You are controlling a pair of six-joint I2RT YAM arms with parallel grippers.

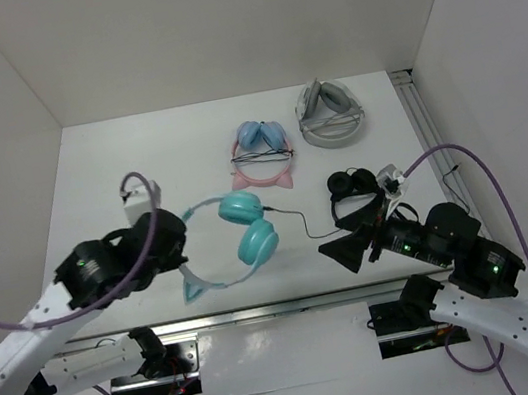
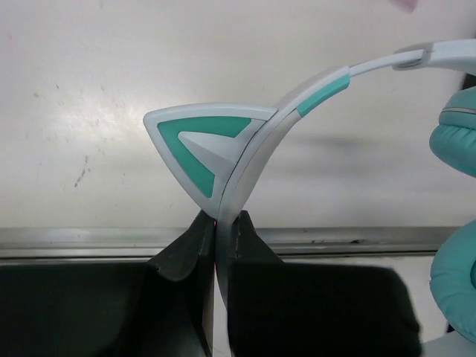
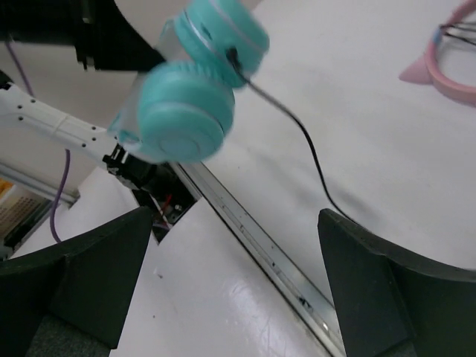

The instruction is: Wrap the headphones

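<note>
The teal headphones (image 1: 248,225) are in the middle of the table, both ear cups together, held high up. Their white-teal headband (image 2: 249,149) curves left into my left gripper (image 2: 217,223), which is shut on it just below a cat ear (image 2: 197,141). In the top view the left gripper (image 1: 181,257) is left of the cups. The thin black cable (image 1: 293,216) trails right from the cups. My right gripper (image 1: 353,243) is open and empty, right of the cups. In the right wrist view (image 3: 234,223) it faces the cups (image 3: 186,111) and the cable (image 3: 305,141).
Pink-banded blue-cupped cat-ear headphones (image 1: 262,152) lie at the back centre and grey headphones (image 1: 329,114) at the back right. Small black headphones (image 1: 353,186) lie just behind my right gripper. A metal rail (image 1: 282,306) runs along the near table edge.
</note>
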